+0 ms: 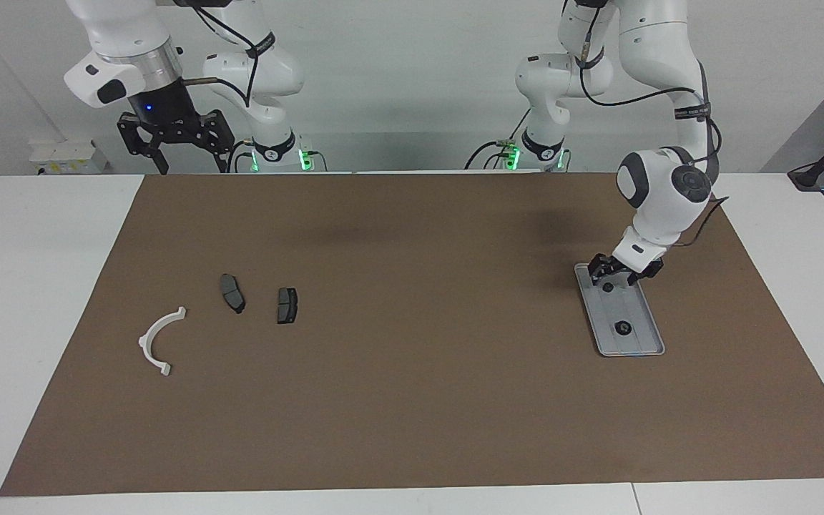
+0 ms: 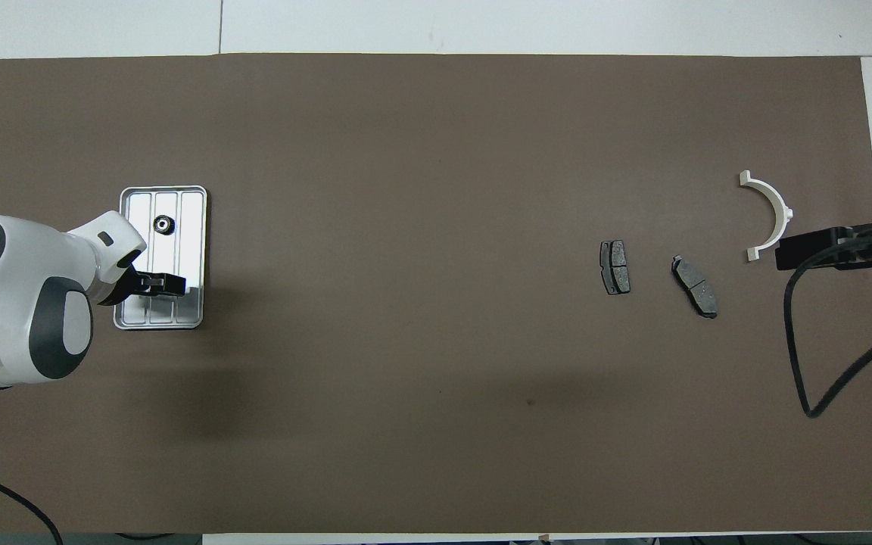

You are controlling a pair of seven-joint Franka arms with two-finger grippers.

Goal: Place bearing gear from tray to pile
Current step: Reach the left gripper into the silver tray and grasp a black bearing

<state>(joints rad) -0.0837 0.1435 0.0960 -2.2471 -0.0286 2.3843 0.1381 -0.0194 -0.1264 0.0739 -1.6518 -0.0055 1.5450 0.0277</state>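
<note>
Tray [image 1: 641, 336] lengthwise away from the robots, left pincer [image 1: 608, 282] clasping a small gear [image 1: 607, 287] inside.

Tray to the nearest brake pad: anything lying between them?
Nothing. In the overhead view, bare brown mat runs from the tray to the nearest brake pad.

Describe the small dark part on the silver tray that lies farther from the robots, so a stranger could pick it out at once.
Find the flat ridged silver metal tray at the left arm's end of the brown mat. Two small dark round parts sit in it; the left gripper is down at the one nearer the robots. The black ring-shaped part with a pale centre lies alone, apart from the gripper.
</note>
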